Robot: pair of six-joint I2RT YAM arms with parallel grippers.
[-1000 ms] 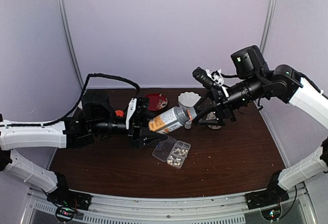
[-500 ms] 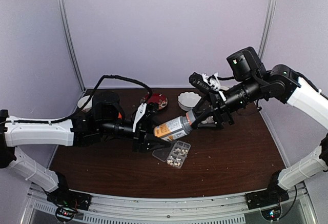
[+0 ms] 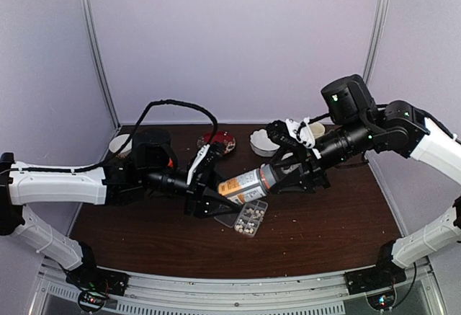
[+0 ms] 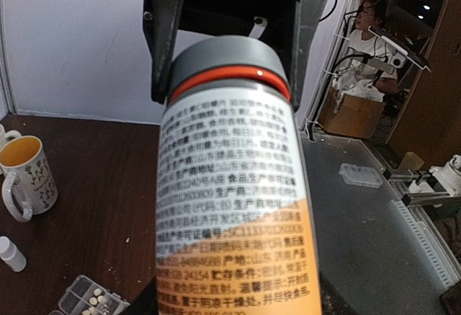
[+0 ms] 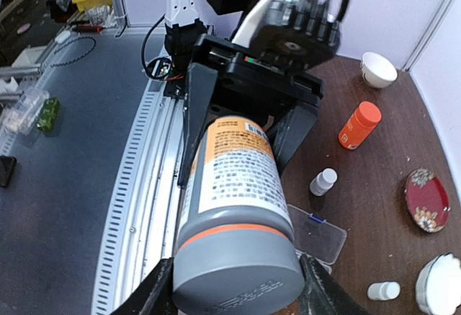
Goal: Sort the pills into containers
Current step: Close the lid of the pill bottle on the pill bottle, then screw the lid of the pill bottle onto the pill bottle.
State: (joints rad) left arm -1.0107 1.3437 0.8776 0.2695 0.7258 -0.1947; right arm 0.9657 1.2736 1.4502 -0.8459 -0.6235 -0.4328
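Observation:
A large bottle (image 3: 243, 184) with a white and orange label and a grey cap is held lying tilted between both grippers, high above the clear pill box (image 3: 245, 216). My left gripper (image 3: 207, 201) is shut on the bottle's base end. My right gripper (image 3: 279, 174) is shut on its grey cap (image 5: 241, 275). The pill box lies open, with small cream pills (image 3: 250, 218) in its cells. A corner of the box with pills (image 4: 92, 302) shows in the left wrist view. The right wrist view shows the box's lid (image 5: 318, 233) under the bottle (image 5: 234, 174).
An orange bottle (image 5: 358, 125), two small white bottles (image 5: 323, 181) (image 5: 381, 291), a red plate (image 3: 220, 142), a white bowl (image 3: 263, 141) and a mug (image 4: 26, 178) stand on the brown table (image 3: 331, 221).
Both arms have lowered the bottle and carried it toward the pill box. The left arm has reached further right.

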